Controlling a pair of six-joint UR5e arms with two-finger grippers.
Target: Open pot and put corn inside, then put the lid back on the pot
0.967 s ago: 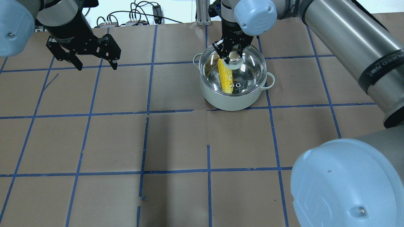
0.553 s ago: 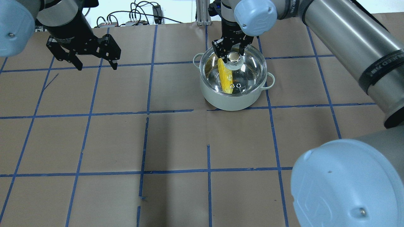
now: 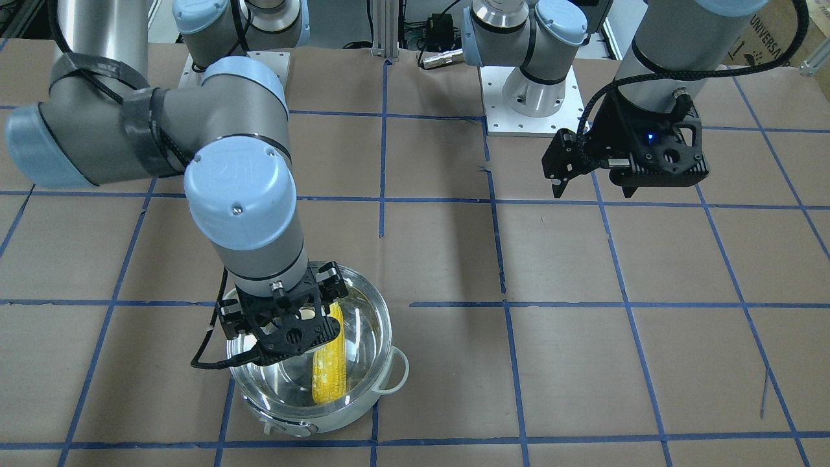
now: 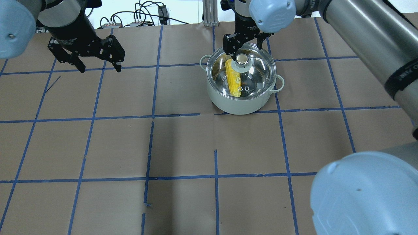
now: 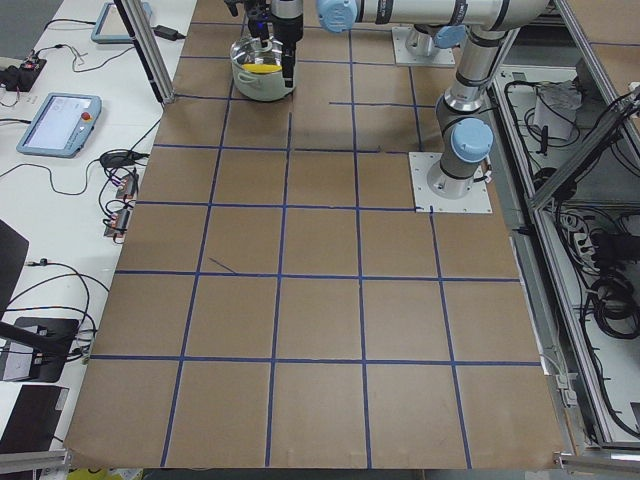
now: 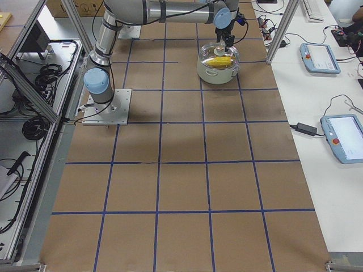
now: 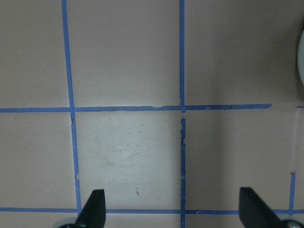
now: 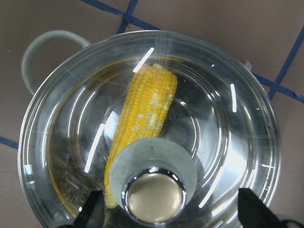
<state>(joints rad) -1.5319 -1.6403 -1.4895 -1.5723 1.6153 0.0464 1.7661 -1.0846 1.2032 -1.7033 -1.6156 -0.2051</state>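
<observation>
The white pot [image 4: 241, 99] stands on the table at the back right of centre, its pale green handle [image 8: 42, 47] showing in the right wrist view. The clear glass lid [image 4: 258, 73] sits on it, with its knob [image 4: 242, 60] free. The yellow corn [image 4: 233, 78] lies inside, seen through the glass [image 8: 142, 114]. My right gripper [image 4: 243, 45] is open and empty, just above and behind the knob [image 8: 154, 194]. In the front-facing view it [image 3: 285, 324] hangs over the pot [image 3: 305, 425]. My left gripper [image 4: 99, 69] is open and empty, far to the pot's left, above the paper.
Brown paper with blue tape grid lines [image 4: 215, 176] covers the table. Cables and a metal post [image 4: 210, 13] lie beyond the far edge. The left wrist view shows bare paper under the left gripper [image 7: 173, 209] and the pot's edge [image 7: 301, 57] at far right.
My right gripper has let go of the lid's knob, opened, and risen up and back from it. The lid stays on the pot. The left arm has not moved.
</observation>
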